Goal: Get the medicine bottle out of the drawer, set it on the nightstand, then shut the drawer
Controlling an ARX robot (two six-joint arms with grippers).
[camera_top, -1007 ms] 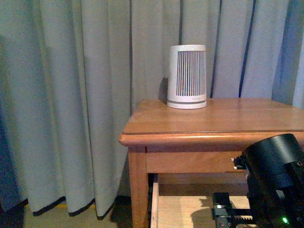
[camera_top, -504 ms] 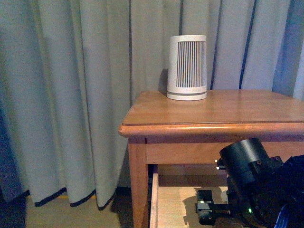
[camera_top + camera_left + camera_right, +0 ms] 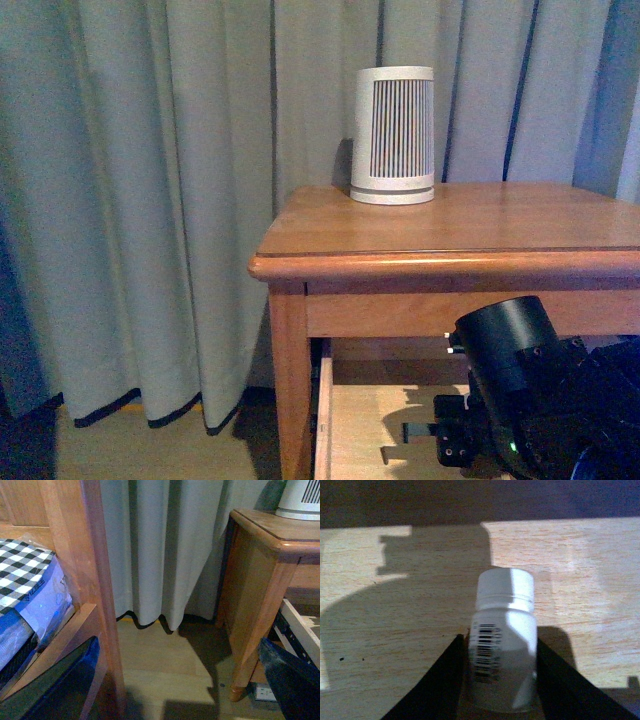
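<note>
A pale grey-green curtain (image 3: 150,200) hung floor-length behind everything, dark-trimmed at its hem. In front of it stood the nightstand (image 3: 450,235), honey-coloured wood with a glossy, rounded-edge top. Seen from the left wrist, a wooden post (image 3: 95,580) of similar colour stood well apart from it across bare floor (image 3: 165,665). Beside the post lay a black-and-white checked cloth (image 3: 22,565) and a blue plastic wrapping (image 3: 42,605) whose printing was too faint to read.

The drawer (image 3: 365,430) just under the nightstand's top was pulled open, showing paler wood inside. The bulky black right arm (image 3: 530,380) reached down into it from the right.

At the back of the nightstand's top, near the curtain, a white ribbed container (image 3: 393,135) stood upright, its dark vertical slats facing the room. A small mark near its base was illegible.

The left pincer (image 3: 179,644) hovered well above the floor, its dark fingers (image 3: 285,680) spread wide with nothing between them.

The right pincer (image 3: 500,641) was closed snugly around the medicine bottle (image 3: 504,630), one black finger pressed to each side of its body. The bottle was inside the drawer, over the pale floor, with its white cap (image 3: 505,585) pointing away from the wrist. I couldn't tell whether it touched the wood. Its label bore a black barcode (image 3: 485,652), the digits beside it too blurred to read.
</note>
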